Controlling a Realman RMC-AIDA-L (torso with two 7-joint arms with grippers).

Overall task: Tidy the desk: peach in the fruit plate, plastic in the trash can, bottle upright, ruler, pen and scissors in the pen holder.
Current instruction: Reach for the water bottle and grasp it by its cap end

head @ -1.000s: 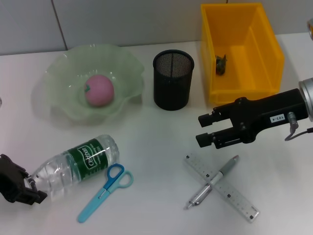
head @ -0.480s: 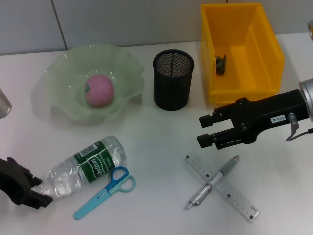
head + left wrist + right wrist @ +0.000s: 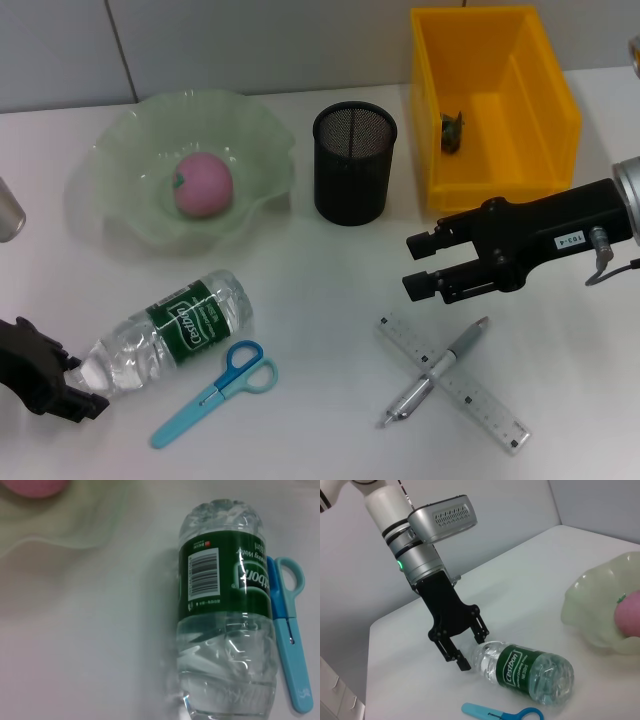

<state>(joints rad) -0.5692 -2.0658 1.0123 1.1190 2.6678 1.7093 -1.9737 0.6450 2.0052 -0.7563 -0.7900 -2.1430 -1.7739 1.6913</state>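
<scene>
White bench carrying a half-tidied clutter. Left hand is reaching low by the near left corner, fingers parted around the cap end of the lying bottle, probably to stand it upright. Whether it is gripping yet is unclear. Right hand is hovering open and empty toward the right edge. Peach is sitting in the plate.
</scene>
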